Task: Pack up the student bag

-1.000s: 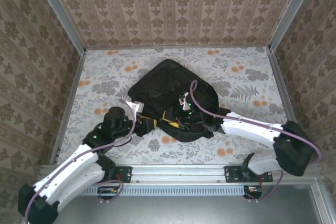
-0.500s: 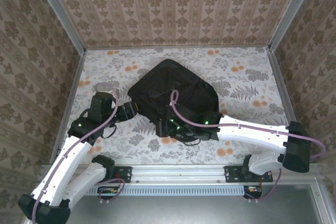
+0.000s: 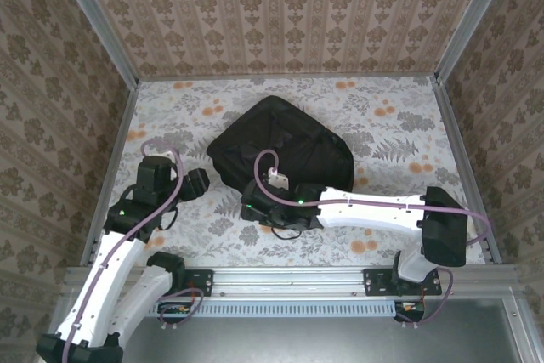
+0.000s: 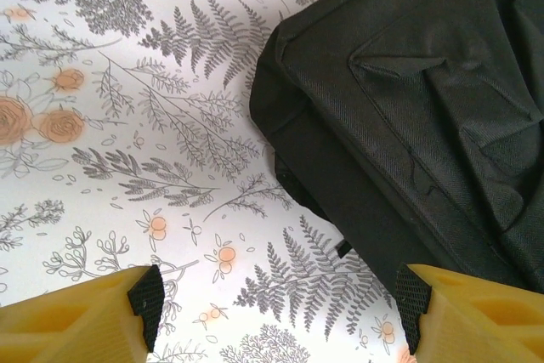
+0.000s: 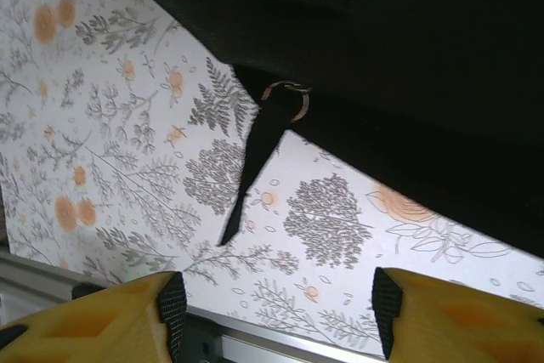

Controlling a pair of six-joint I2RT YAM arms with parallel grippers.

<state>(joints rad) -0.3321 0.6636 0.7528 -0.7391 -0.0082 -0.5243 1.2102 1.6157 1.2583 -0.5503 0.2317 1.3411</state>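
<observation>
The student bag, a big black fabric backpack, lies flat in the middle of the flowered table. In the left wrist view the student bag takes up the upper right, with its pocket seams showing. My left gripper hovers just left of the bag's left corner, open, and nothing sits between its fingers. My right gripper is at the bag's near left edge, open and empty. Just ahead of it a black strap hangs from a small metal ring on the bag.
The table's front metal rail runs right below my right gripper. Patterned walls close in the table on three sides. Bare tablecloth stretches left of the bag, and more lies to its right.
My left arm has swung back to the left, away from the bag. My right gripper has slid left along the bag's near edge. The light items seen at that edge no longer show.
</observation>
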